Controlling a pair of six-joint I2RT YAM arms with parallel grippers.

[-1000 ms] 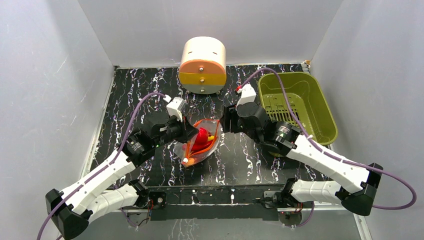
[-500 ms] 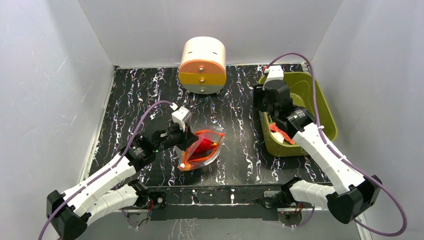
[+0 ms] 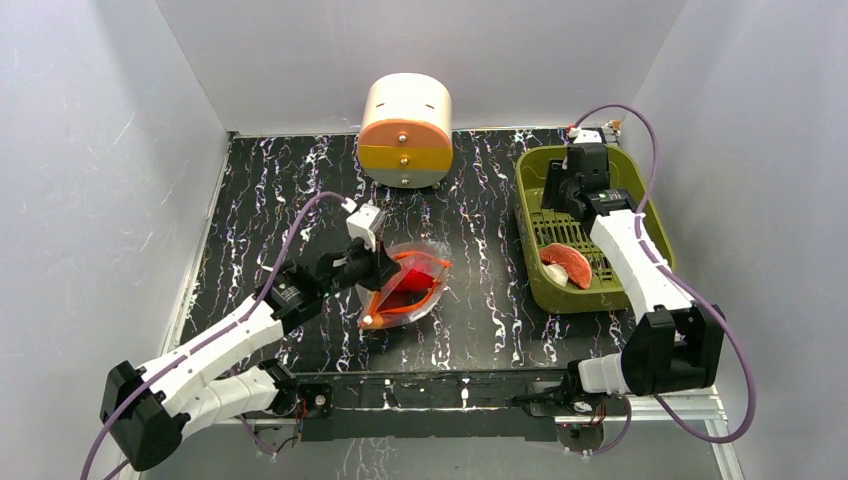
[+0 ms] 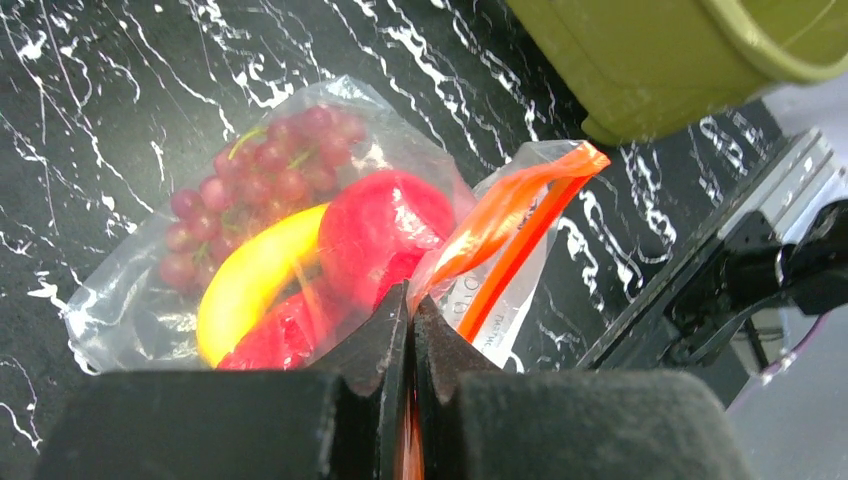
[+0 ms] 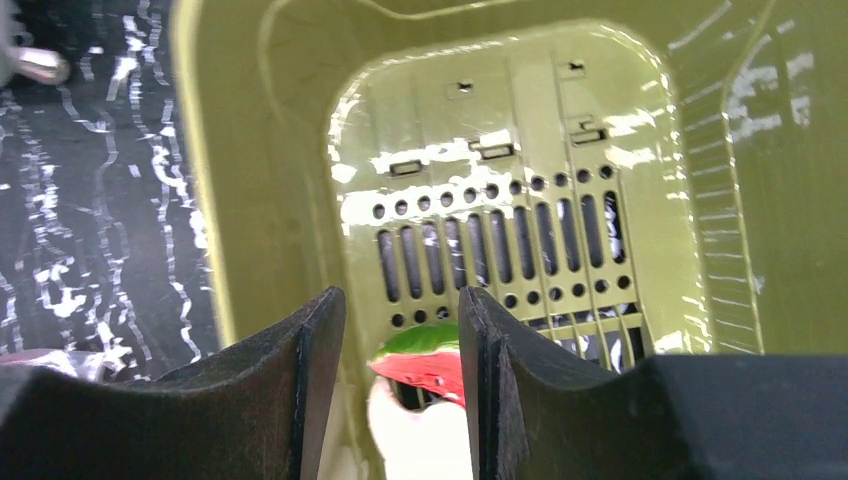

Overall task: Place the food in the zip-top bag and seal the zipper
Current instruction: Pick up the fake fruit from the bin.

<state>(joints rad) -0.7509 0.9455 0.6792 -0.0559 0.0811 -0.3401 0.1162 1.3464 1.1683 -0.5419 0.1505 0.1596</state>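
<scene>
Right hand (image 5: 400, 300), fingers parted and empty, hangs over the bin's (image 3: 640, 215) far half; the slice (image 3: 566, 262) lies just nearward, at the bin's near end (left hand (image 4: 410, 300) pinches the bag (image 4: 130, 300) mouth, left of the bin on the worktop (image 3: 480, 310))

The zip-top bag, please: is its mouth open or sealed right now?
Open: from above, the zip-top bag's zipper strips spread into a loop with red food visible between.
</scene>
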